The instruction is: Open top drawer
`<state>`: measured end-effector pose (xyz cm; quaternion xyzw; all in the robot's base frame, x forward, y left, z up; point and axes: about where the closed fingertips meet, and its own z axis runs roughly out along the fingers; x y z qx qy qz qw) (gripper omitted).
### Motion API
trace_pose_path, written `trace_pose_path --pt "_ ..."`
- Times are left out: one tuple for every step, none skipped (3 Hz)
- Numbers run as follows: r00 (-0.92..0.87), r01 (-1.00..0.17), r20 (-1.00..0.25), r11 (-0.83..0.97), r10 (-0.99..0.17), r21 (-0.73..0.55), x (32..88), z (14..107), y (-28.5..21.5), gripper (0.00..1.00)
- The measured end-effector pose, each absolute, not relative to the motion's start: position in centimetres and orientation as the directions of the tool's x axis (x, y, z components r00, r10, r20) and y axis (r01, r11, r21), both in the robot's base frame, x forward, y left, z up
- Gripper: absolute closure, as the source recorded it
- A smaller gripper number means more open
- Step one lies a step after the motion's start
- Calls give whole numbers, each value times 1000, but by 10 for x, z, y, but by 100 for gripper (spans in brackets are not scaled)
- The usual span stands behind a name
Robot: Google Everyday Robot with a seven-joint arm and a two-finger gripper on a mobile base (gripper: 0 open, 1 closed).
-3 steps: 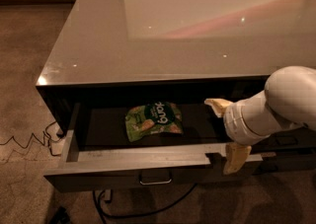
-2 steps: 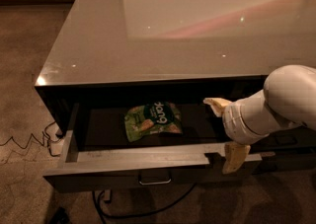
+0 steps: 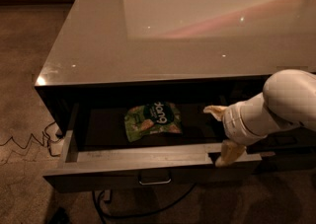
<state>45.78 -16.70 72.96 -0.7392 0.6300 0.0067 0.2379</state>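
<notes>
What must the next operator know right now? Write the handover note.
Claw: open, at the right end of the top drawer. It straddles the front panel, one finger inside over the drawer floor, the other out in front.
Top drawer: pulled well out of the cabinet. Its centred handle is free, and a green snack bag lies inside.
Done: the drawer is open, interior in view.
Left: probably only lifting the claw clear of the panel, or pulling further if a fuller opening is wanted.

Tool point(image 3: 222, 132) straddles top drawer point(image 3: 98, 174) front; snack bag point(image 3: 152, 121) occupies middle.
</notes>
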Motion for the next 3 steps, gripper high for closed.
trace_pose_path --pt "184 -943 -313 -77 -932 -324 476 712 -165 41" --pt "167 -951 -312 -70 -935 -300 492 697 -163 64" --pt "157 -964 -309 -77 -938 -253 496 675 -157 87"
